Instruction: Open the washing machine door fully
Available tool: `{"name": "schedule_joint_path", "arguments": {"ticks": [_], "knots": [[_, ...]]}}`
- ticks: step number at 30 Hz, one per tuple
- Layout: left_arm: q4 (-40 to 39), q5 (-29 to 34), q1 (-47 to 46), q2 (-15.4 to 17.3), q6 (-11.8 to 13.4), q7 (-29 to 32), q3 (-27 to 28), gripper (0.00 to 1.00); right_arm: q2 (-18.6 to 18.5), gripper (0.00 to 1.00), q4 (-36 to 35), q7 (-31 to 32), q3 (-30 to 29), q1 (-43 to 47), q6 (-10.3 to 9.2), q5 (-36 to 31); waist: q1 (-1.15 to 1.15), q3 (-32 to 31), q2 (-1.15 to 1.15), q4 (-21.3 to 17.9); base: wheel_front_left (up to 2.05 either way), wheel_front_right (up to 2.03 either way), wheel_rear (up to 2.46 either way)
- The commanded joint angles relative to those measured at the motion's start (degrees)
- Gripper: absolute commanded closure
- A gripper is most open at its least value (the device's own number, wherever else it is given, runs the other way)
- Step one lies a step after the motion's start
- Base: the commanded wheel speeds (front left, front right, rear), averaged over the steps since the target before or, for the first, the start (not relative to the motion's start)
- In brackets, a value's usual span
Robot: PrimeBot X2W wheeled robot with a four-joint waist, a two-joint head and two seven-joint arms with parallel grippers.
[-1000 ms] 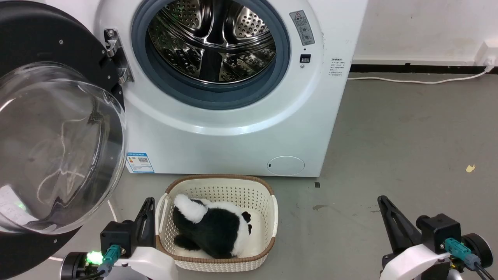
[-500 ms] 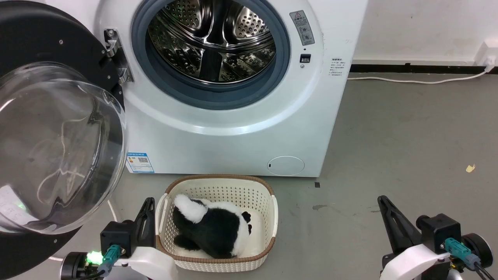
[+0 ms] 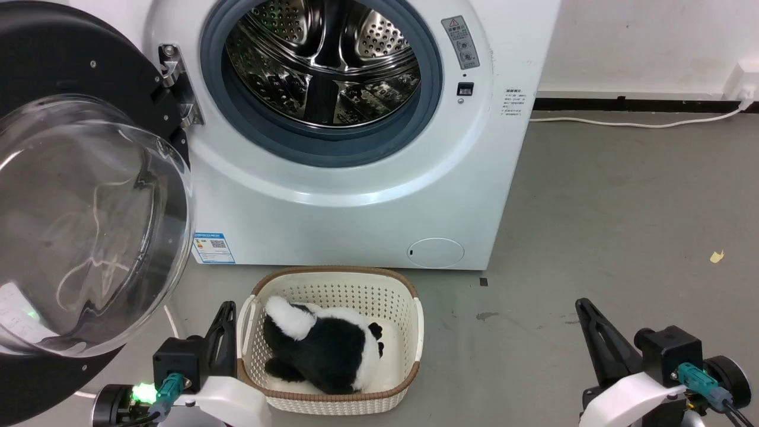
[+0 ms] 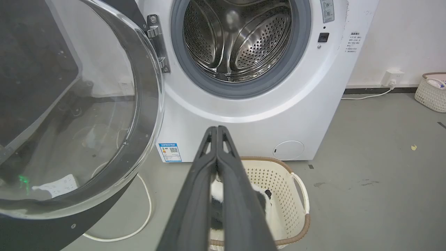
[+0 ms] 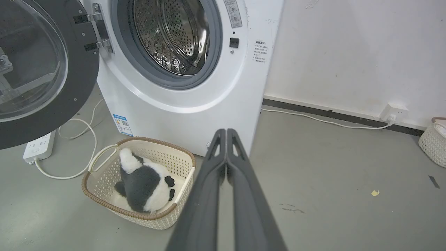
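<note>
Glossy black rim and clear glass: in the head view the washing machine door (image 3: 83, 225) stands wide open, left of the washing machine (image 3: 356, 201). A cream basket (image 3: 332, 274) with a plush toy (image 3: 326, 350) sits before the machine. The left gripper (image 3: 227, 309) and the right gripper (image 3: 584, 307) hang nearer the camera than the machine.

In the left wrist view, the left gripper's fingers are pressed together, empty, pointing at the machine's front.

In the right wrist view, the right gripper's fingers are likewise closed and empty, pointing at the machine's lower right corner.

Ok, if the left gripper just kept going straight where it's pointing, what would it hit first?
Probably the white front of the washing machine, below the drum opening. The shut left gripper aims there, passing over the basket. Depth is hard to judge.
</note>
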Motion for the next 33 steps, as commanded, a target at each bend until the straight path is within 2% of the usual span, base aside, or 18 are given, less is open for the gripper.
{"name": "schedule_joint_path", "arguments": {"ticks": [1,33], "knots": [[-0.2,0.5,-0.9,0.0,-0.2,0.0,0.1,1.0,0.2,1.0,-0.2,0.1,0.0,-0.7,0.05,-0.4,0.0,0.0,0.0,0.0,0.0,0.0,0.0],[-0.2,0.5,-0.9,0.0,-0.2,0.0,0.1,1.0,0.2,1.0,-0.2,0.1,0.0,-0.7,0.05,-0.4,0.0,0.0,0.0,0.0,0.0,0.0,0.0]]}}
